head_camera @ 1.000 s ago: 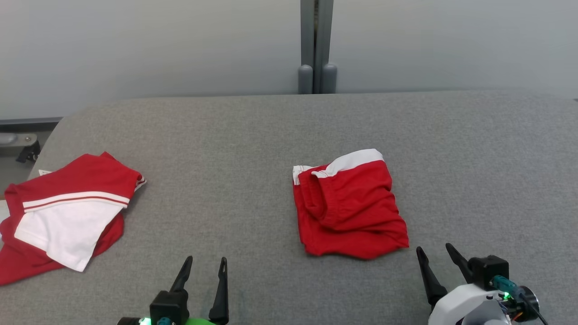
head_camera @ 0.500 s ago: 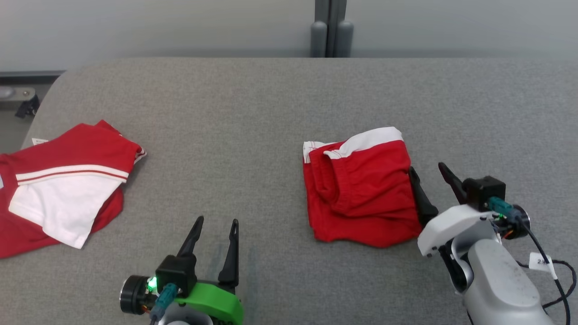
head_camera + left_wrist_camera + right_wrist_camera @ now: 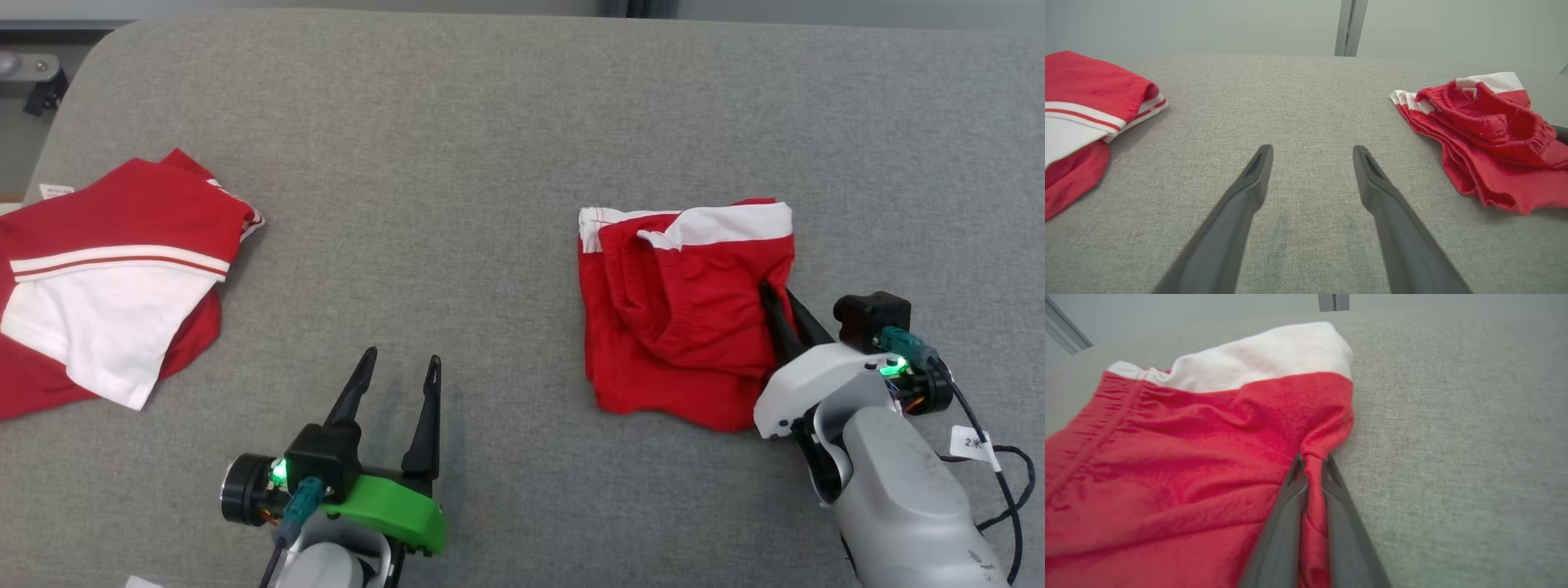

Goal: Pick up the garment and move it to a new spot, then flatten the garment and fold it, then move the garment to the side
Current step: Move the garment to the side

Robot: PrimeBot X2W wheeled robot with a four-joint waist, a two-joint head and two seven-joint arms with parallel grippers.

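Grey counter (image 3: 457,122), pick-up step in hand: my right tool (image 3: 1312,459) is clamped on the right edge of the red garment (image 3: 678,327), which lies right of centre, my left tool (image 3: 396,384) spread wide and empty; next, I judge, a steady lift keeping that fold.

Before me spreads a grey woven-fabric tabletop (image 3: 490,122) with a rounded far corner at ten o'clock. At three o'clock from its middle lies a folded red cloth garment with a white band (image 3: 678,327). At nine o'clock, by the edge, lies a rumpled red-and-white shirt (image 3: 106,278), well apart.
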